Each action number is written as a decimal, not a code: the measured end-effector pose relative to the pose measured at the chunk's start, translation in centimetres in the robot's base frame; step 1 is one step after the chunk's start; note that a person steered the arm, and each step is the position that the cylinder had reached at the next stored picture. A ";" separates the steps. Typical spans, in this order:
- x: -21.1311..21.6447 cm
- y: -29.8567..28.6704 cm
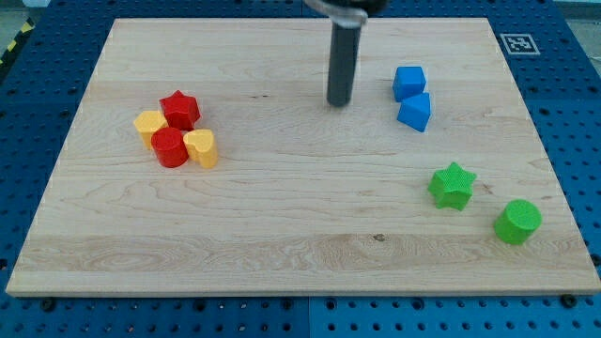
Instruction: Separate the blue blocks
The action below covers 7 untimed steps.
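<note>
Our rod ends in my tip point(339, 103); it carries no claw, so there is no jaw state to report. The tip rests on the wooden board point(282, 235), near and to the view's left of the blue cube point(408, 83). Touching that cube, toward the view's bottom, sits the blue wedge-like block point(415, 113). Further toward the view's bottom right of the cube we find the green star point(453, 185) and the green cylinder point(517, 222), apart from each other. Well to the view's left of the cube cluster the red star point(179, 109), yellow hexagon point(149, 124), red cylinder point(170, 147) and yellow heart-like block point(201, 148).

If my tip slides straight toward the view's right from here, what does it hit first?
Probably the blue triangular block: my tip sits level with it, left of the pair. The blue cube lies slightly higher, touching it.
</note>
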<state>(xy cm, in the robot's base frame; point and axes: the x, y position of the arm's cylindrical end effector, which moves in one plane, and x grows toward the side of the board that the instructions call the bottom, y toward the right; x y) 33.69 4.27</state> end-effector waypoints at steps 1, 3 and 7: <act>-6.0 0.0; -4.2 9.0; 4.3 14.1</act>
<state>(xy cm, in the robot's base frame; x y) 37.96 18.41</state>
